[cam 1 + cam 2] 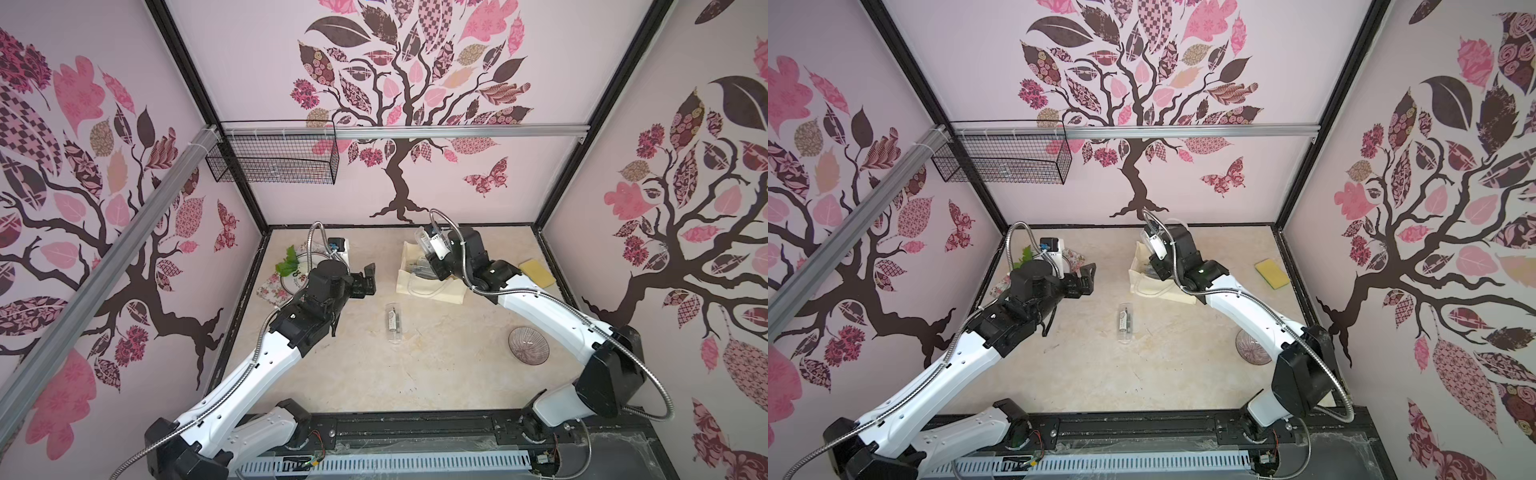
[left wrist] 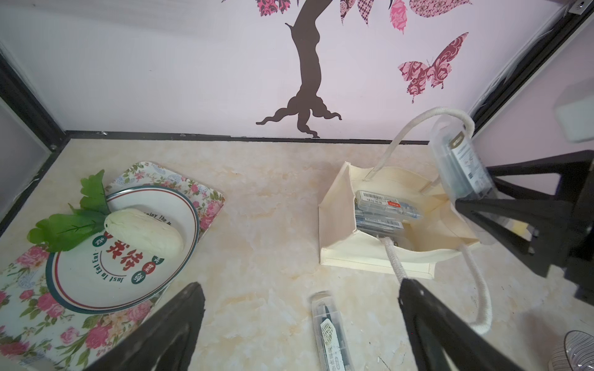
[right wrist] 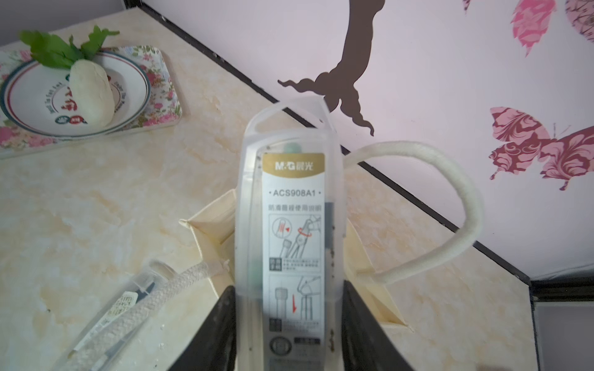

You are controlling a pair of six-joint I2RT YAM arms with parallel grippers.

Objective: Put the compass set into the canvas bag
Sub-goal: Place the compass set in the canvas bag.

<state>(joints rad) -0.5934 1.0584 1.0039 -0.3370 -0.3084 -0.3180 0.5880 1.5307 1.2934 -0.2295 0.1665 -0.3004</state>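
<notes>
The cream canvas bag (image 1: pixel 419 291) (image 2: pixel 369 257) stands open at the back right of the table, and clear cases (image 2: pixel 382 205) lie inside it. My right gripper (image 3: pixel 287 289) is shut on a clear plastic compass set (image 3: pixel 291 225) (image 2: pixel 463 167), which it holds on end above the bag's open mouth, beside the raised rope handle (image 3: pixel 450 199). A second compass set (image 1: pixel 393 322) (image 2: pixel 331 331) lies flat on the table in front of the bag. Left of the bag, my left gripper (image 2: pixel 302 289) (image 1: pixel 368 276) hangs open with nothing in it, above the table.
A floral tray (image 2: pixel 32 321) at the back left carries a plate (image 2: pixel 96 282) with a white toy vegetable (image 2: pixel 144 231). A yellow sponge (image 1: pixel 538 268) lies right of the bag, a glass dish (image 1: pixel 528 345) nearer the front right. A wire basket (image 1: pixel 270 158) hangs on the back wall.
</notes>
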